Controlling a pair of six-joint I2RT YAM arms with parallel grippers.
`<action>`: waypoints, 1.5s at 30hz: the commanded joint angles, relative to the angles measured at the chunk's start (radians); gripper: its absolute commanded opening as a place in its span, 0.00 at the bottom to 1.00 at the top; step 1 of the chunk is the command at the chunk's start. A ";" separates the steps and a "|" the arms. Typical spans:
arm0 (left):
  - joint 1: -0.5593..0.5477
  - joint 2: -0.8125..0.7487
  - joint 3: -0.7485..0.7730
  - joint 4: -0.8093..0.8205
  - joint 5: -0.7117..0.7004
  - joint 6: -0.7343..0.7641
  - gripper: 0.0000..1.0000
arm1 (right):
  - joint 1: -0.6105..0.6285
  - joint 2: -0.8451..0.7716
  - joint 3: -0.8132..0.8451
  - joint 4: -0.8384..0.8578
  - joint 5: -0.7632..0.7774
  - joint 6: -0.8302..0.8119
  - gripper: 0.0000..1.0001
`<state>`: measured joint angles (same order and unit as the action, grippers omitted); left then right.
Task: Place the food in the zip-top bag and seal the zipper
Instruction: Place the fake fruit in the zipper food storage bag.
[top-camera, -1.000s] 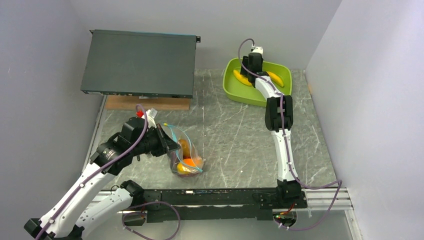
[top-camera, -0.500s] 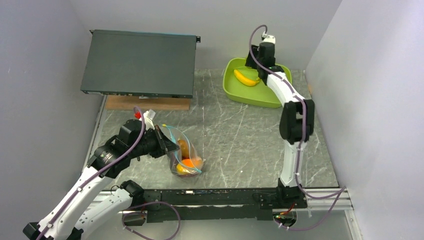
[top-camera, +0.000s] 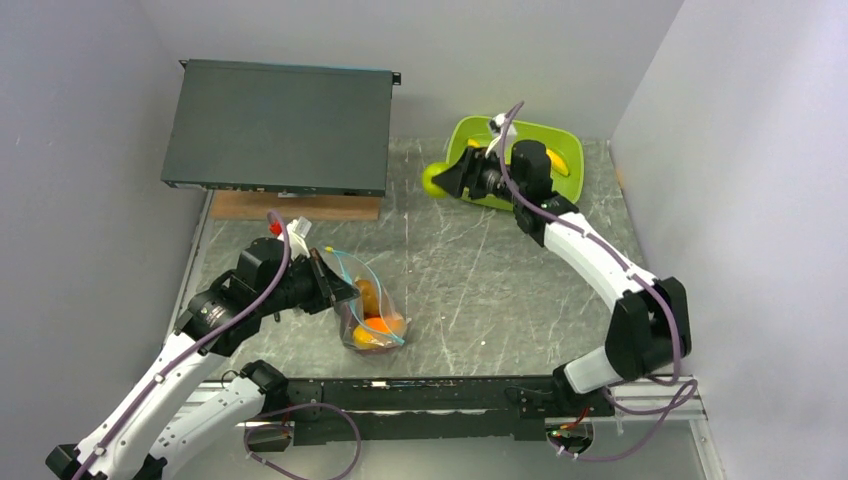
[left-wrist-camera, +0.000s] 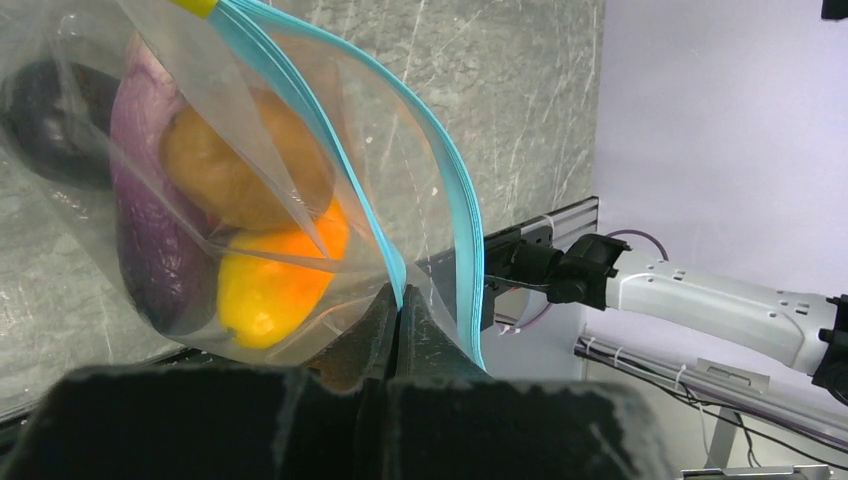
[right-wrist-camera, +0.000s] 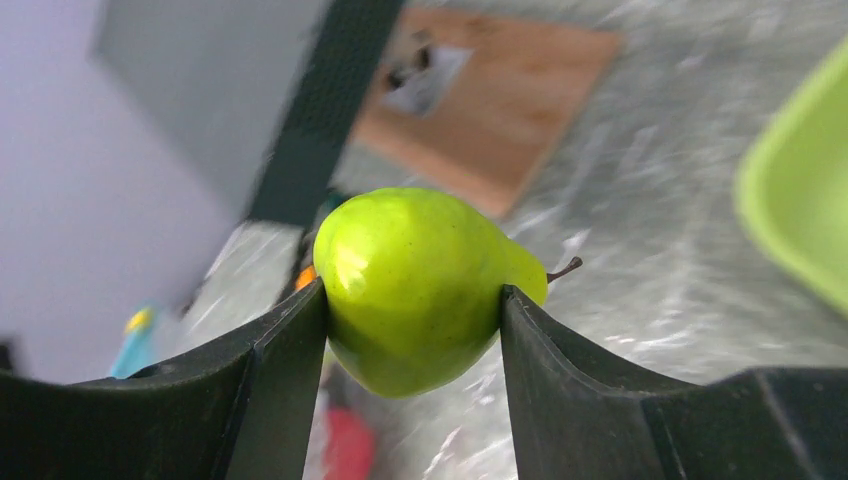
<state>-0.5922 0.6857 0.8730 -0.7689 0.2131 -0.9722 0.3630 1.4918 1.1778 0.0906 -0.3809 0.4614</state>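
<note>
swung off the tub (top-camera: 575, 140), the right gripper (top-camera: 455, 178) is clamped on a green fruit (right-wrist-camera: 415, 285); ahead of it, the left gripper (left-wrist-camera: 400, 305) pinches the part-filled zip-top bag (top-camera: 372, 310) open, zipper (left-wrist-camera: 440, 170) unsealed, two bananas (top-camera: 557, 160) left behind.

left fingers (left-wrist-camera: 372, 335) pinched shut, right fingers (right-wrist-camera: 262, 392) spread apart.

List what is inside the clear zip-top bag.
Inside the bag: a purple eggplant, a brown potato, a yellow-orange fruit and a blackish item. Anything beneath them is hidden.
</note>
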 joint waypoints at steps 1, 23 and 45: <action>0.003 0.017 0.049 0.046 0.006 0.039 0.00 | 0.036 -0.148 -0.064 0.155 -0.311 0.095 0.00; 0.003 0.011 0.048 0.013 -0.057 0.091 0.00 | 0.405 -0.159 -0.150 0.311 -0.687 0.431 0.00; 0.003 -0.044 0.023 -0.021 -0.065 0.072 0.00 | 0.480 -0.090 -0.020 -0.339 -0.240 0.140 0.01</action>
<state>-0.5915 0.6571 0.9024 -0.7994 0.1585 -0.9001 0.8249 1.4242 1.0801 -0.1207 -0.7235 0.6632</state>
